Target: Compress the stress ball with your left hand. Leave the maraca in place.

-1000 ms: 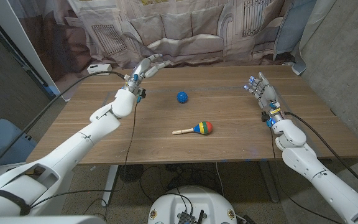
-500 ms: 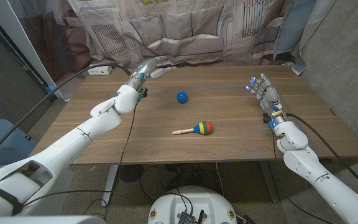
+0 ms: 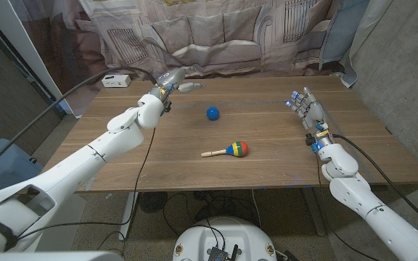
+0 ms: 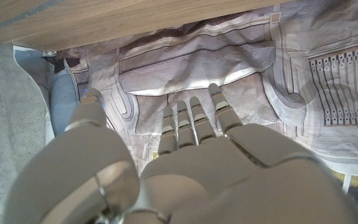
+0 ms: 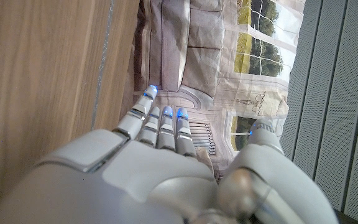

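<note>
two small things lie on the wooden bench [image 3: 267,156]: the blue stress ball [image 3: 212,113] toward the far middle, and the maraca [image 3: 228,151] nearer the robot, well apart from the ball, its painted head pointing to the robot's right and its wooden handle to the left.

the left hand [image 3: 174,78] hovers near the bench's far edge, to the left of the ball and clear of it; its fingers [image 4: 194,121] reach out fairly straight and apart, holding nothing. the right hand [image 3: 307,107] stands over the right side of the bench, fingers extended and slightly spread, also holding nothing.

the ball looks light, soft and springy, with a bumpy surface that should give some grip. being round and free on a smooth top, it will likely roll if nudged from one side. the safer hold is probably from above, fingers and thumb wrapping opposite sides around its middle before squeezing. the maraca lies far enough off that a straight approach from the left should not disturb it.
</note>
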